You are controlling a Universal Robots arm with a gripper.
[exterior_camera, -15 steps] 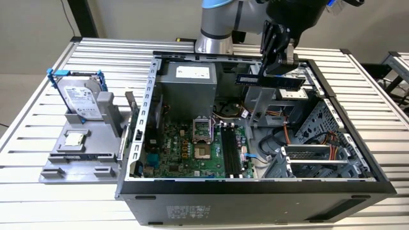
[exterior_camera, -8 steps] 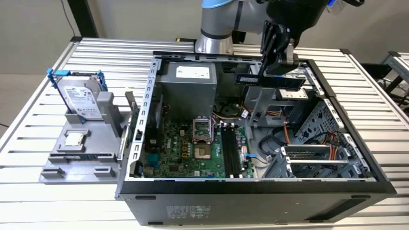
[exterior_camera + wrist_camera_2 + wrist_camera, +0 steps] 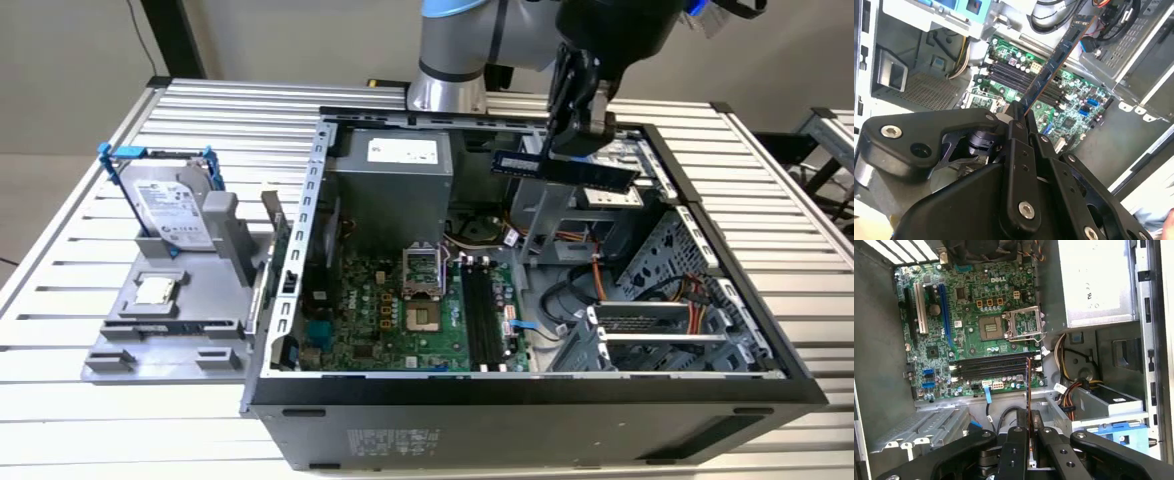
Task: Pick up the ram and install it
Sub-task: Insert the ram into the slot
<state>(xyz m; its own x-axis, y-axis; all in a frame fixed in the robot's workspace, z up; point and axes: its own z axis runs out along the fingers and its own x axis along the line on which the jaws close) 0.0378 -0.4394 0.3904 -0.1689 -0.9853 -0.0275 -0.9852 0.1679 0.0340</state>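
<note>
Now the jaws squeeze tight on the ram (image 3: 563, 170), high over the case (image 3: 534, 420); its long side lies crosswise to the black slots (image 3: 487, 315) lower down.

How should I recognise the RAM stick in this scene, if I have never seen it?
Find the open computer case. Above it, the end effector holds the ram in the air: a long, thin, dark circuit-board stick. Unlike the black memory slots on the motherboard below, it hangs free, and the silver hard drive stands outside the case.
</note>
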